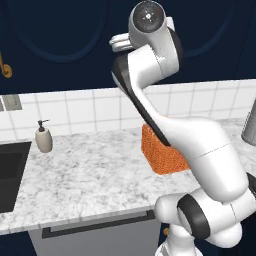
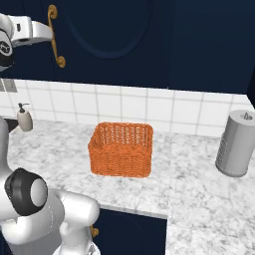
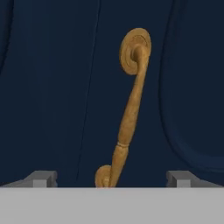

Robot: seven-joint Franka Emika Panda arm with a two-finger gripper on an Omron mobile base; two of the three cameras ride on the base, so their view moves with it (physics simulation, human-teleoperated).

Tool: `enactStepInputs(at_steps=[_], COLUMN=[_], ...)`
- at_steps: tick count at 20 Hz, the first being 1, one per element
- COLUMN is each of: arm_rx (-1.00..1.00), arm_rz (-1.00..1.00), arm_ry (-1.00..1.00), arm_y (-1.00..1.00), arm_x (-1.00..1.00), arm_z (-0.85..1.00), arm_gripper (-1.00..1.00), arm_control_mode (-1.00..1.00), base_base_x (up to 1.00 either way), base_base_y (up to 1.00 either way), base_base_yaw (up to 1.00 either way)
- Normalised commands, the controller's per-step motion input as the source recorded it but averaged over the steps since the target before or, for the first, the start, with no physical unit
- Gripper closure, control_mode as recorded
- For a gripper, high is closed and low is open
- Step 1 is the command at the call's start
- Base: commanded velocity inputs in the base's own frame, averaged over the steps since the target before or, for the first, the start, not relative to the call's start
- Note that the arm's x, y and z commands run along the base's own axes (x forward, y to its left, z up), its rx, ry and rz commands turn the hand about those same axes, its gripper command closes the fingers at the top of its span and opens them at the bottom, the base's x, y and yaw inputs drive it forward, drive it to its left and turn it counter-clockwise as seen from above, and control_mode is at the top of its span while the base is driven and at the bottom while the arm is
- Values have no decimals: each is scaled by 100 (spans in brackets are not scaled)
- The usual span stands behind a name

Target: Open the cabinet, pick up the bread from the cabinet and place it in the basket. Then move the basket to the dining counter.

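Hand view: the tool (image 3: 112,179) has its tips spread wide apart, with nothing between them yet, facing the curved brass handle (image 3: 130,109) on the closed cabinet (image 3: 48,87). To open the door well, the robot should centre the handle's shaft between the tips before closing.

Right base view: the hand sits just beside that handle (image 2: 56,37); the basket (image 2: 121,148) stands on the marble surface (image 2: 199,189) below.

Left base view: the arm partly hides the basket (image 1: 160,152), so the door's swing should probably clear it.
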Motion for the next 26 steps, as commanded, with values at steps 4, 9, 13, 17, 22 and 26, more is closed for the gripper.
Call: enactStepInputs(at_steps=[4,9,13,17,22,26], arm_rx=[11,1,0,0,1,2], arm_rz=[0,0,0,0,0,2], arm_ry=[2,2,0,0,-3,-9], arm_y=[-11,-3,0,-4,-15,-20], arm_x=[32,56,44,52,60,49], arm_z=[12,0,0,-11,-19,-26], arm_gripper=[-100,-100,-100,-100,-100,-100], arm_control_mode=[-100,-100,-100,-100,-100,-100], base_base_x=[0,0,0,0,0,0], base_base_y=[0,0,0,0,0,0], base_base_yaw=[0,0,0,0,0,0])
